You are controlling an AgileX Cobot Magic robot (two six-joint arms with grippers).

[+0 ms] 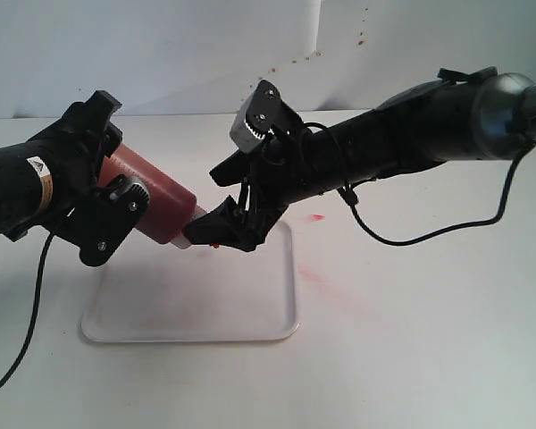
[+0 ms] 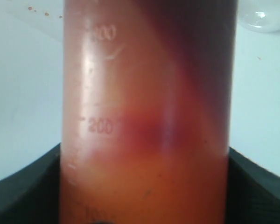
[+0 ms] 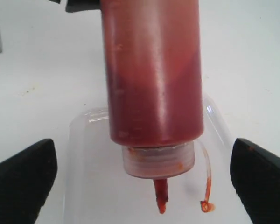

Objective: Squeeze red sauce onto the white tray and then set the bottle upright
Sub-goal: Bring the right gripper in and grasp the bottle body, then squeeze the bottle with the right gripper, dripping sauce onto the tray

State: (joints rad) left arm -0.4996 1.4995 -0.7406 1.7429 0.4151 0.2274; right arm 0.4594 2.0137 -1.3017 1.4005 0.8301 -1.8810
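Closest to the lens, the white tray (image 1: 188, 308) lies at six o'clock, and above its far edge the left gripper (image 1: 113, 156) clamps the bottle (image 1: 156, 201), nozzle slanting toward four o'clock between the widely parted jaws of the right gripper (image 1: 211, 204), with a drop of red sauce (image 3: 206, 206) on the tray just beside the nozzle tip.

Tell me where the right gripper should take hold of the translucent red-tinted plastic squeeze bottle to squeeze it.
Grip the bottle on its smooth cylindrical body just above the ribbed clear cap, which looks too stiff to squeeze. The left gripper holds the base end, nozzle tilted down, leaving only that stretch free. The open right gripper straddles it from the nozzle end: close across the round sides.
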